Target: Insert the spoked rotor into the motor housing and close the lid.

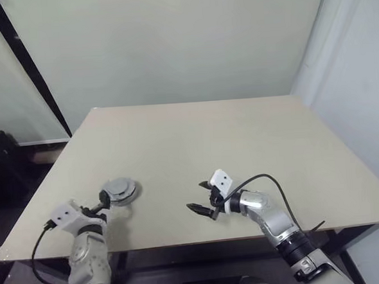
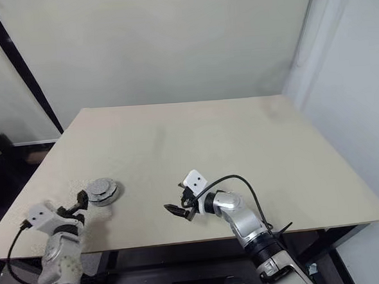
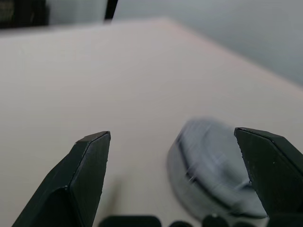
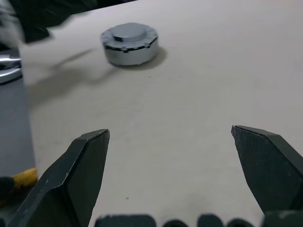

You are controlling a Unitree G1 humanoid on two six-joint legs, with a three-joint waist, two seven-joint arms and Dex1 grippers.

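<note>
The closed motor housing (image 1: 121, 190) sits just ahead of the left gripper (image 1: 103, 200), well apart from the right gripper (image 1: 203, 202); both stand spread, empty.

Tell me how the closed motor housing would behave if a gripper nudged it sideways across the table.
The motor housing looks like a squat metal puck sitting flat with the lid on, so it would probably slide rather than tip or roll. It appears rigid and likely dense for its size. The table looks smooth, so it may skid freely.
</note>
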